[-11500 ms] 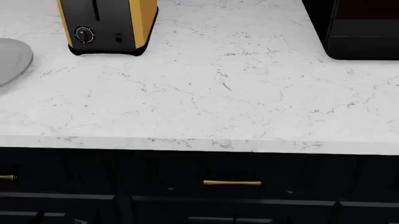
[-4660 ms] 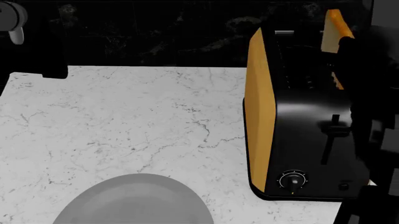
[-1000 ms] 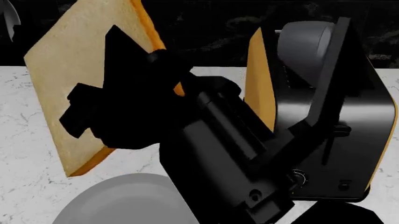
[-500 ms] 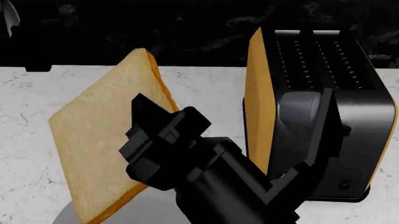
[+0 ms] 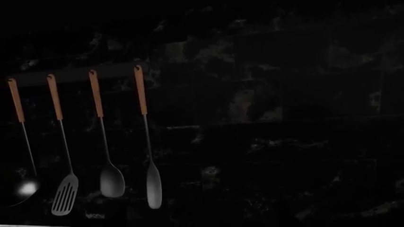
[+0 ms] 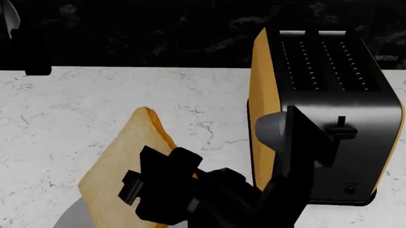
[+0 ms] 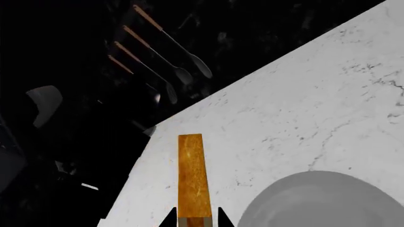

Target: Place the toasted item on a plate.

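Head view: the bread slice (image 6: 123, 175) is seen tilted on edge, pale tan face with an orange-golden crust, held low over the white marble counter (image 6: 95, 104) just above the grey plate (image 6: 70, 219), of which only a sliver shows at the bottom edge. The right gripper (image 6: 149, 190) is clamped on the slice's lower part, black fingers pressed against its face. In the right wrist view the crust edge (image 7: 192, 177) is seen pinched between two dark fingertips, with the plate (image 7: 315, 198) just beside it. A black-and-yellow toaster (image 6: 323, 114) stands right of the slice, partly hidden by the arm. Four hanging utensils (image 5: 101, 137) are seen on the dark wall. The left gripper is partly in view.
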Controlling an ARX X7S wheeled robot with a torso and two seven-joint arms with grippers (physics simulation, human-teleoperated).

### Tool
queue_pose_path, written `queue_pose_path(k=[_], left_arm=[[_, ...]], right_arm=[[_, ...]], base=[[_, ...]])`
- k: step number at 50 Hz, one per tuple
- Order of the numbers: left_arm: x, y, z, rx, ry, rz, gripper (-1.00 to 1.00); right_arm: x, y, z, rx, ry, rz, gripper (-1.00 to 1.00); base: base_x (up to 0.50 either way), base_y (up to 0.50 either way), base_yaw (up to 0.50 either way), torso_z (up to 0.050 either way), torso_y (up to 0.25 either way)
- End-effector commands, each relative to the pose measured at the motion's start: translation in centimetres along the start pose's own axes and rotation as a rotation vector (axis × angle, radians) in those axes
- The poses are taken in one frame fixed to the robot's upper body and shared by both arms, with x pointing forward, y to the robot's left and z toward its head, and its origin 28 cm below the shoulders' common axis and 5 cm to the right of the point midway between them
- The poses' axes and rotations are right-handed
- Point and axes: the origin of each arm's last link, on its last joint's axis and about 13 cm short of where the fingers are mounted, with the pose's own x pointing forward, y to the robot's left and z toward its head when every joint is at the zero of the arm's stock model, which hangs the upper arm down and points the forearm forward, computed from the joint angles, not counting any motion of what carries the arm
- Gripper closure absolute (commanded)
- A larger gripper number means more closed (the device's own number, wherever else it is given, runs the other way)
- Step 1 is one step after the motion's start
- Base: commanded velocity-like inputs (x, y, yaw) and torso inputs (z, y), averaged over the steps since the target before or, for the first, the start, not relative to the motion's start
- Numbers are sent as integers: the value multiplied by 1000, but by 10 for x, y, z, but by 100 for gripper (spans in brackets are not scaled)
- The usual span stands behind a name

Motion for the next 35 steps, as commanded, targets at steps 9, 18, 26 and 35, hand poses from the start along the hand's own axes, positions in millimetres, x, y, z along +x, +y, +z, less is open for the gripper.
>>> queue_pose_path(k=[9, 18, 26, 35], left_arm=[[1, 1, -2, -11, 0, 6, -100], [0, 1, -1, -8, 0, 7, -100], [-1, 0, -1, -5, -1, 3, -100], [-1, 0, 0, -4, -3, 2, -100]], right_arm=[[7, -5, -12, 78, 72, 44, 100], [4, -6, -22, 193, 38, 109, 100], [3, -12, -30, 186, 50, 97, 100], [4, -10, -31, 145, 65, 87, 100]], base=[[0, 0, 0, 0, 0], [0, 0, 0, 0, 0], [0, 0, 0, 0, 0], [0, 0, 0, 0, 0]])
